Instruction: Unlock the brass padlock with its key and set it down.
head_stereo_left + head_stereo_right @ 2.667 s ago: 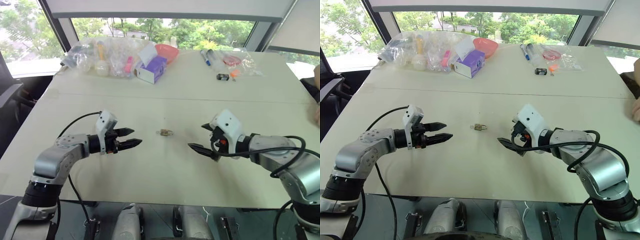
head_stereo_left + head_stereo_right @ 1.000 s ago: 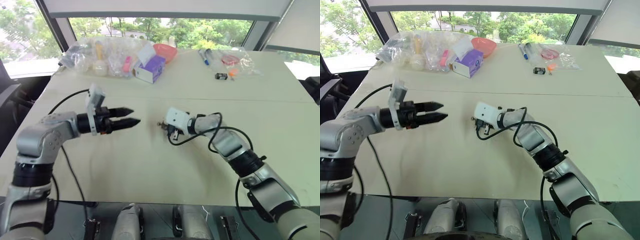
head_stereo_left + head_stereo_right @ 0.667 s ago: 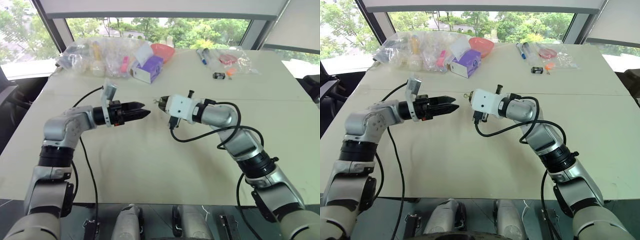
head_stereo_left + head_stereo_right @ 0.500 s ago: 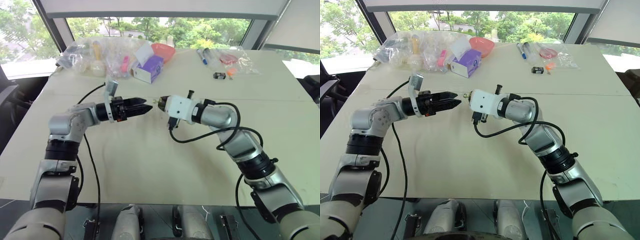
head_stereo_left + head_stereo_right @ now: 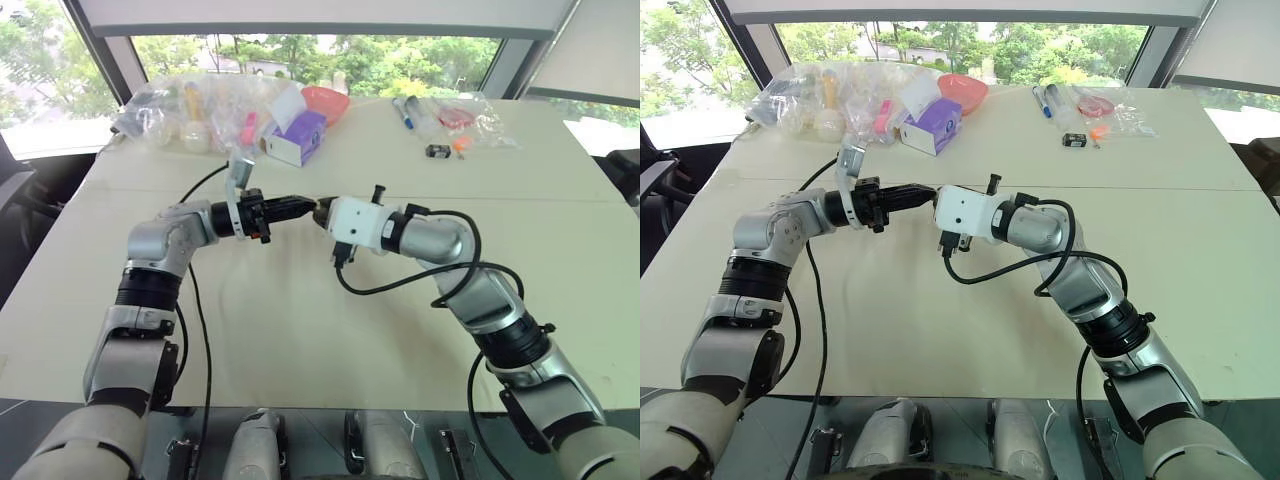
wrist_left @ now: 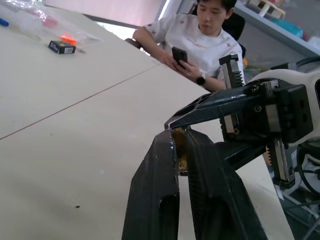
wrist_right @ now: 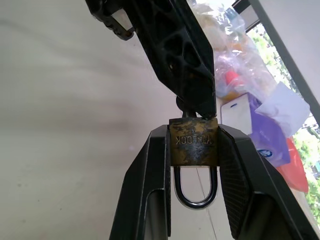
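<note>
Your left hand [image 5: 928,189] has swung in from the left since a second ago, and your right hand [image 7: 194,145] has lifted the brass padlock [image 7: 193,142] off the table [image 5: 300,330]; the two hands now meet tip to tip in mid-air. Your right hand clamps the padlock's body between its fingers, shackle pointing back toward the wrist. Your left hand's fingers [image 6: 160,170] are pinched narrow right at the far end of the lock; whether they grip the key there, you cannot tell. A person [image 6: 200,35] sits beyond the table.
</note>
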